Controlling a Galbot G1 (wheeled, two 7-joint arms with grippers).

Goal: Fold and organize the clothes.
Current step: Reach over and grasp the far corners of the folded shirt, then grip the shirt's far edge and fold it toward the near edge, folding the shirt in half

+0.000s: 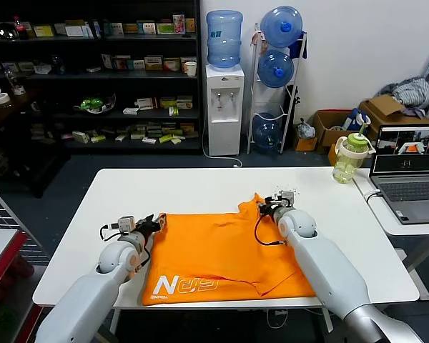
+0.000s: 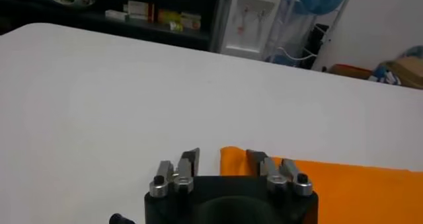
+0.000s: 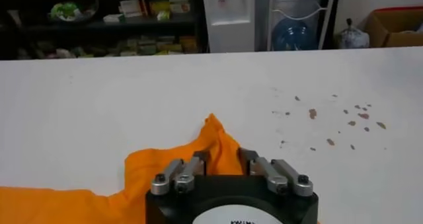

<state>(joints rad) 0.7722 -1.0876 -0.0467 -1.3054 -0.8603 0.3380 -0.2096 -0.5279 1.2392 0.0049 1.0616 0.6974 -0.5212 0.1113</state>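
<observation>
The orange T-shirt point(image 1: 222, 250) lies spread on the white table point(image 1: 200, 186), with white lettering at its near left corner. My left gripper point(image 1: 156, 223) is at the shirt's far left corner. In the left wrist view it point(image 2: 223, 159) is open, with the orange corner point(image 2: 232, 160) between its fingers and a gap showing beside the cloth. My right gripper point(image 1: 272, 207) is at the shirt's far right corner. In the right wrist view it point(image 3: 224, 158) is open less wide, its jaws either side of a raised peak of orange cloth point(image 3: 215, 136).
A green-lidded bottle point(image 1: 349, 157) and a laptop point(image 1: 409, 171) stand at the right, on and beside the table's far right corner. Brown specks point(image 3: 330, 116) mark the table beyond the right gripper. Shelves and a water dispenser point(image 1: 223, 107) stand behind.
</observation>
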